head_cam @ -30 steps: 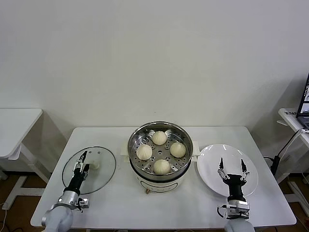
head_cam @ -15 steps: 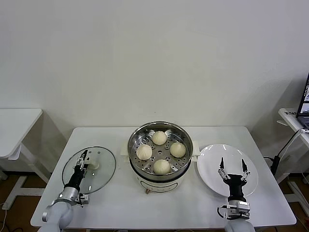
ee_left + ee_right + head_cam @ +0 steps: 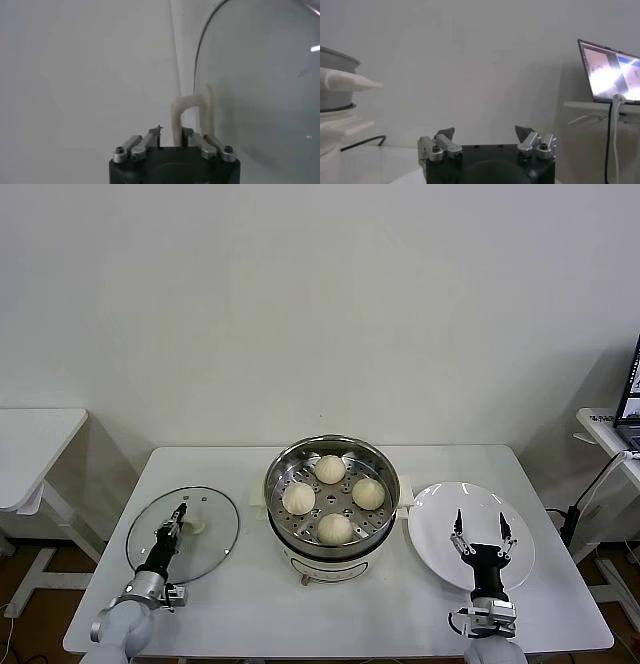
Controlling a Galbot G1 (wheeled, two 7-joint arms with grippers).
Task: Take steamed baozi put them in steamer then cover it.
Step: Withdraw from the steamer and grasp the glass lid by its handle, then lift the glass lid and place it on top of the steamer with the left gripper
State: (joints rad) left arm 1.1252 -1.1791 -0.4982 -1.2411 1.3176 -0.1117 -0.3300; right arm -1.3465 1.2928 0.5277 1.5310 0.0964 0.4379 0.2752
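The steamer (image 3: pixel 270 484) stands at the table's middle, uncovered, with four cream-white baozi on its perforated tray (image 3: pixel 330 469) (image 3: pixel 368 493) (image 3: pixel 298 498) (image 3: pixel 335 529). The cover (image 3: pixel 212 536), a clear glass lid, lies flat on the table left of the steamer. My left gripper (image 3: pixel 180 512) is down on its white handle (image 3: pixel 196 524). In the left wrist view the jaws (image 3: pixel 172 131) stand narrow around one leg of the handle (image 3: pixel 187 106), beside the glass (image 3: pixel 260 90). My right gripper (image 3: pixel 483 525) is open and empty over the white plate (image 3: pixel 440 502); it also shows in the right wrist view (image 3: pixel 485 131).
The plate sits right of the steamer near the table's right edge. The steamer's side (image 3: pixel 335 65) shows in the right wrist view. A laptop (image 3: pixel 610 70) stands on a side table at far right, with a cable hanging. Another white table (image 3: pixel 30 444) stands at far left.
My left gripper has moved forward onto the cover's handle and its fingers have narrowed around it. The cover has shifted slightly left. The right arm has not moved.
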